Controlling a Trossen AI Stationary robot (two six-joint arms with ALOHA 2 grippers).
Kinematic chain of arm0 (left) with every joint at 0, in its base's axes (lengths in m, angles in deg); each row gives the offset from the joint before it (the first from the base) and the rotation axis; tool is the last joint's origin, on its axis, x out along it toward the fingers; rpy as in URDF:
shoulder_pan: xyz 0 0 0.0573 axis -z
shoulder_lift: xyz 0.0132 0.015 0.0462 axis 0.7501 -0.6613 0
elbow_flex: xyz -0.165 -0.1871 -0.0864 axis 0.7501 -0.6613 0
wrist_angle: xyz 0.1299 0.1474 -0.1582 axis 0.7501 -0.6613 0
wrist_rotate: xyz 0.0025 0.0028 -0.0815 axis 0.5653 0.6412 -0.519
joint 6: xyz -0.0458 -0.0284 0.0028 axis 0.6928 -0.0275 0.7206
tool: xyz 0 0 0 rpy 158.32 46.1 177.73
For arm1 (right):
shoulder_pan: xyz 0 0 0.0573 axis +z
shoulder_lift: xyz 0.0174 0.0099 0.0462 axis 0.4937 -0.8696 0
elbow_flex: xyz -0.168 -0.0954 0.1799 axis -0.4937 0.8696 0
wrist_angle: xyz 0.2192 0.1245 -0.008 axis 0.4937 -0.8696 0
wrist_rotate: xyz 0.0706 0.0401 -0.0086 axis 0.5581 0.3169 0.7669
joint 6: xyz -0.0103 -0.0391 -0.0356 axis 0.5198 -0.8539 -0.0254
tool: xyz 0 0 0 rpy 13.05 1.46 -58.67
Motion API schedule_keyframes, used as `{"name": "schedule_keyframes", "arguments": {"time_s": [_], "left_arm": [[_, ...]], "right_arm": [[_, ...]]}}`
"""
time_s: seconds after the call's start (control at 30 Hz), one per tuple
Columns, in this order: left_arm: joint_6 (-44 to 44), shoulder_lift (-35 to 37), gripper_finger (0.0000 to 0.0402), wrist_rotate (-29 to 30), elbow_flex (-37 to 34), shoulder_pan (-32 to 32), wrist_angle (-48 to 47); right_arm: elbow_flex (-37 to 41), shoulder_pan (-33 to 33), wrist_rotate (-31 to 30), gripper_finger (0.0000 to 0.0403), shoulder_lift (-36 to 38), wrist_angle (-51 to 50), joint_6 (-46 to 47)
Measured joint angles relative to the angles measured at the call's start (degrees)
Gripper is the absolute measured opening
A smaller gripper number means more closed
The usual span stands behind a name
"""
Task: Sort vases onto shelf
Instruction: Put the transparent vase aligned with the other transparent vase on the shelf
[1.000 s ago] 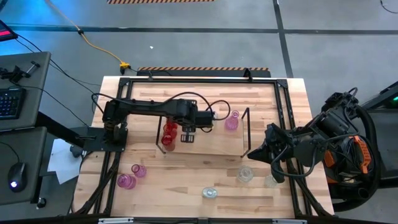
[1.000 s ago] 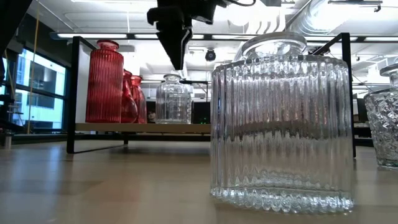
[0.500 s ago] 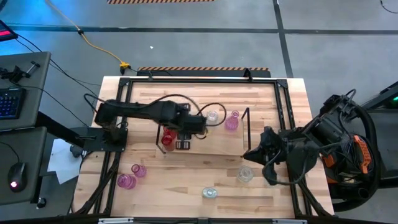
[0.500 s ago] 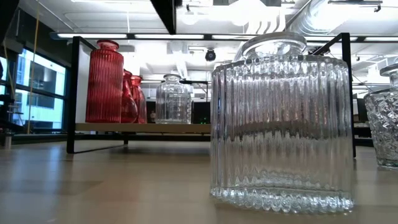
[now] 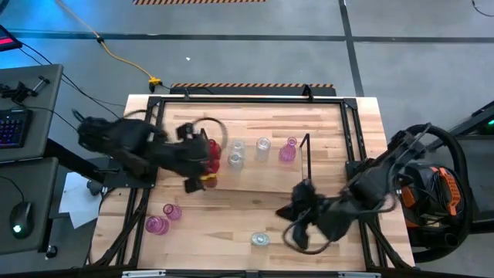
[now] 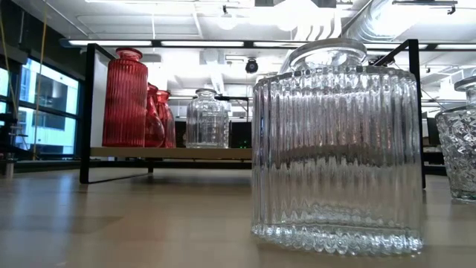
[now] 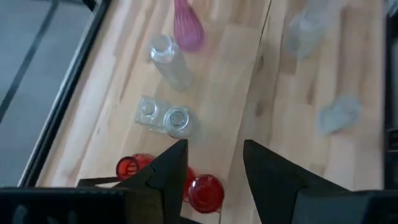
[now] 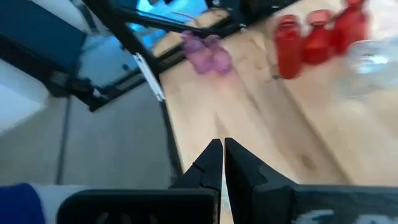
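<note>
The shelf (image 5: 255, 176) stands mid-table and carries red vases (image 5: 210, 154), three clear vases (image 5: 235, 154) and a pink vase (image 5: 287, 149), all upright on its wooden board. In the low view the red vases (image 6: 124, 97) and one clear vase (image 6: 206, 119) show on that board. My left gripper (image 5: 197, 176) hangs open off the shelf's left end, above the red vases (image 7: 205, 193). My right gripper (image 8: 222, 146) is shut and hovers over the near right part of the table (image 5: 292, 224). It touches nothing.
Two pink vases (image 5: 164, 218) stand near the table's left near corner. A clear vase (image 5: 260, 240) sits by the near edge and fills the low view (image 6: 335, 149). A second clear vase (image 6: 461, 149) stands to its right. A black metal frame (image 5: 247, 99) edges the table.
My left gripper has risen from over the shelf, out of the low view, and pulled back toward the table's left edge. The clear vase stays on the board. My right arm has swung from the right edge toward the near middle of the table and now covers the clear vases there.
</note>
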Motion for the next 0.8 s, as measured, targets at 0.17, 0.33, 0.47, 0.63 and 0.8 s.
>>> {"name": "schedule_keyframes", "arguments": {"time_s": [0.17, 0.33, 0.47, 0.63, 0.8], "left_arm": [[4.12, 6.14, 0.0145, 2.38, 0.0, 5.67, 0.01], [6.77, 9.55, 0.0146, 3.56, 0.0, 12.35, 0.01], [6.86, 10.31, 0.0146, 5.2, 0.0, 17.0, -0.33], [7.2, 9.72, 0.0147, 6.13, -0.04, 20.42, -3.26], [8.74, 8.98, 0.0147, 6.16, -0.38, 23.04, -5.12]], "right_arm": [[0.0, -3.6, 7.68, 0.0, -6.75, 14.14, 0.35], [0.0, -7.02, 19.91, 0.0, -13.34, 22.96, 3.96], [0.0, -7.91, 23.07, 0.0, -17.03, 22.75, 7.29], [0.0, -7.6, 23.83, 0.0001, -19.72, 20.31, 7.59], [0.0, -7.6, 27.02, 0.0035, -20.39, 12.75, 7.49]]}}
